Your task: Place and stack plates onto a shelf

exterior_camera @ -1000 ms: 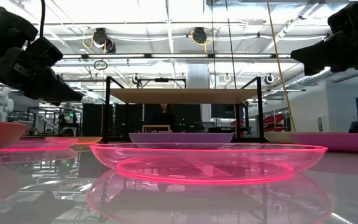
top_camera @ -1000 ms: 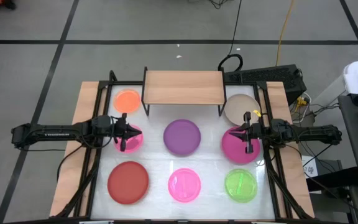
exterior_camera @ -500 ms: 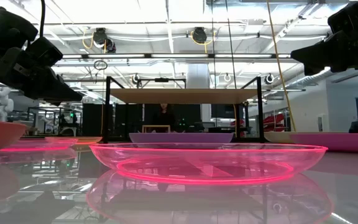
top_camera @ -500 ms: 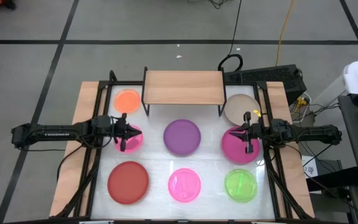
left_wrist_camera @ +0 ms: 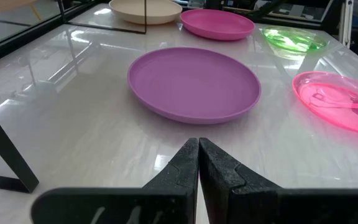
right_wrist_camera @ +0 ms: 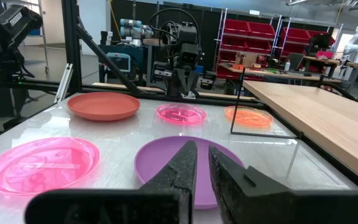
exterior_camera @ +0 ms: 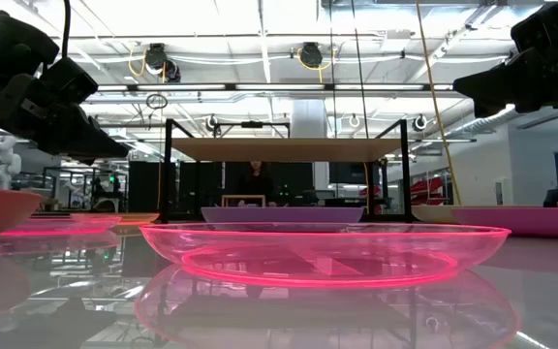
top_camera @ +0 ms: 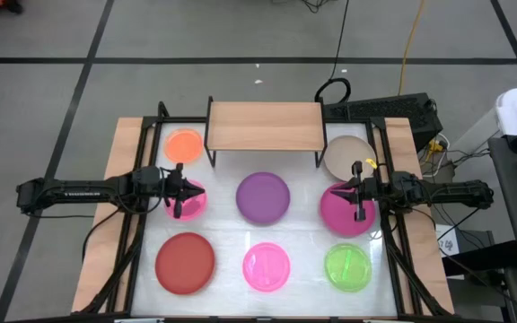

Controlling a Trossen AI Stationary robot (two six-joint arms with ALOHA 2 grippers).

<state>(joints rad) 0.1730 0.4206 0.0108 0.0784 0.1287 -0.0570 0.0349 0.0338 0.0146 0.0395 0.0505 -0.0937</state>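
Nothing has moved: both clenched grippers, left gripper (top_camera: pixel 179 198) and right gripper (top_camera: pixel 358 199), hover over seemingly 8 round plates (top_camera: pixel 263 197).

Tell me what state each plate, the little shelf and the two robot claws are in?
shelf: top bare.
orange plate: flat on table.
beige plate: on table.
purple plate: on table.
magenta plate: on table, under right gripper.
pink plate: on table.
red plate: on table.
green plate: on table.
left gripper: shut, empty.
right gripper: nearly shut, empty.
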